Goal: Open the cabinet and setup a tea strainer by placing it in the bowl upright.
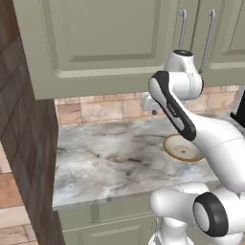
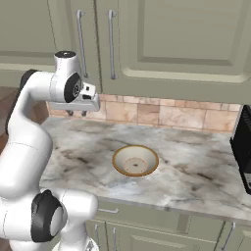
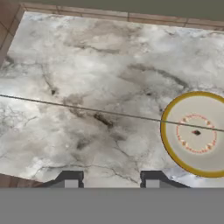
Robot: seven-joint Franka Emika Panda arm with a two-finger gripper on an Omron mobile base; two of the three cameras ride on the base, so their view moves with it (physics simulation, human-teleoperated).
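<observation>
The gripper (image 3: 109, 180) hovers above the marble counter (image 1: 110, 158), its 2 fingers parted and holding nothing. The cabinet (image 1: 100, 43) door is shut, the bowl (image 2: 136, 161) sits empty; every step apparently remains.

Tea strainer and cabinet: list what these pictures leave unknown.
- Tea strainer: unseen; the cabinet door is shut, hiding its inside.
- Bowl: right side covered by the arm in the left base view; cut by the right edge in the hand view.
- Gripper: jaws apart, nothing between them.
</observation>
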